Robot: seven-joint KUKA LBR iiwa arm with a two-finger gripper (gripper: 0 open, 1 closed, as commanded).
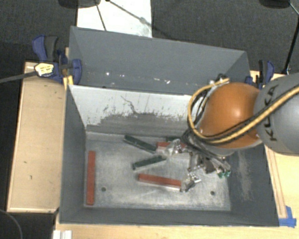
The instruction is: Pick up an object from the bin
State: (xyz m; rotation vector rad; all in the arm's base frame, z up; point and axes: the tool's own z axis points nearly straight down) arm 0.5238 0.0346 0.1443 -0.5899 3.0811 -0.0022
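Top-down view, slightly angled, of a grey metal bin [74,151] w/ sloped walls and a scuffed flat floor. The robot arm [290,121] comes in from the view's right. A round orange cover [228,115] at its wrist, w/ yellow-and-black cables [197,107] looped round it, hangs over the right part of the floor. Below the cover the gripper [187,169] points down, low over the floor's centre-right. Can't tell how far it's open, nor whether it has hold of anything, as its metal parts run together. Nearest thing: a flat red-brown bar [158,181], lying approx. level across the middle of the floor, its right end right at the gripper's lower end. Just above that in the view, a dark green bar [148,163] lies tilted, right end higher, near the gripper's left side. Further back, a second dark green bar [139,142] slants the other way, w/ a small reddish piece [163,143] beside its right end. Well apart, along the floor's left edge, a long red bar [90,178] lies front to back.
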